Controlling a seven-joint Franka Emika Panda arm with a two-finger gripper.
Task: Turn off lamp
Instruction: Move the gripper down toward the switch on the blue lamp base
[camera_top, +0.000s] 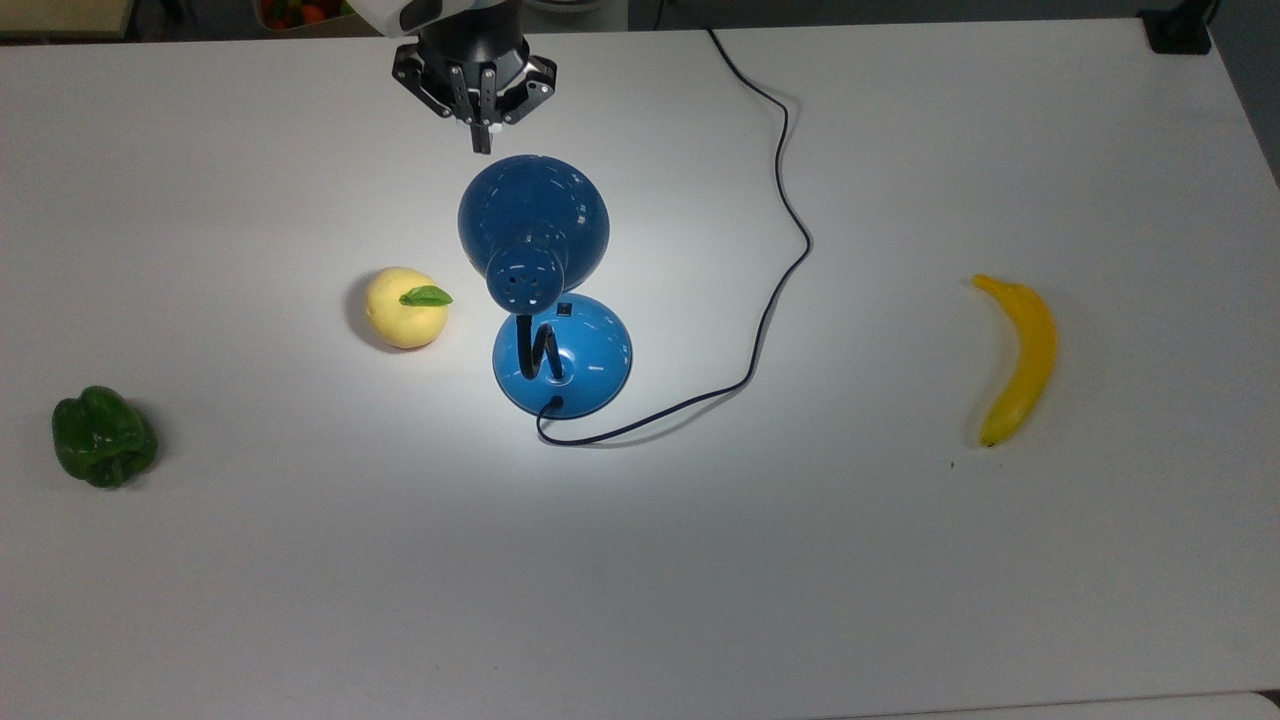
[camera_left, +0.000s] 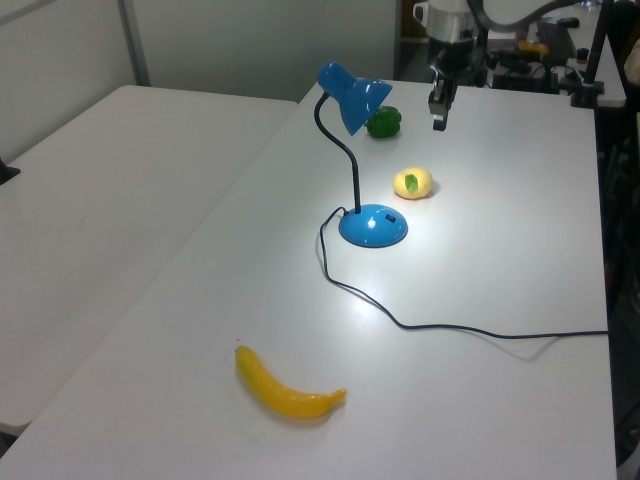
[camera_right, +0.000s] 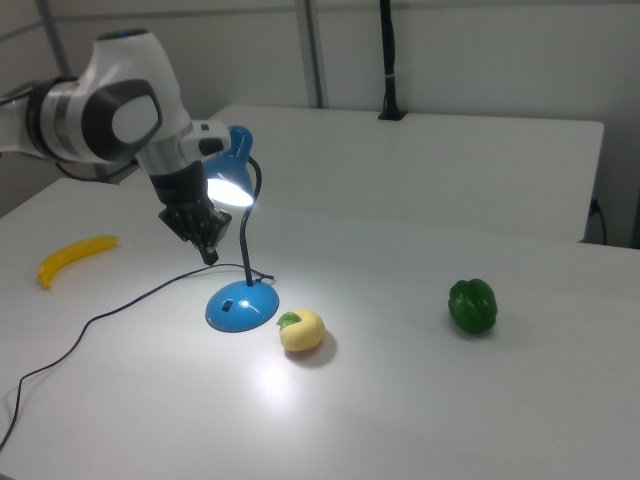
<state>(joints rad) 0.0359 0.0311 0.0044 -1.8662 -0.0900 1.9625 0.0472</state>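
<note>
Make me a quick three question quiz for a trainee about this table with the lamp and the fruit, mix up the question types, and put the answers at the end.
1. True or false: the lamp is lit.
2. Multiple choice: in the top view, which item lies nearest the lamp's base? A) banana B) yellow apple C) green pepper
3. Fill in: in the top view, the claw hangs just above the top edge of the lamp's ____.

Key
1. True: a bright pool of light falls on the table around the base, and the right view shows the shade glowing.
2. B
3. shade
</note>
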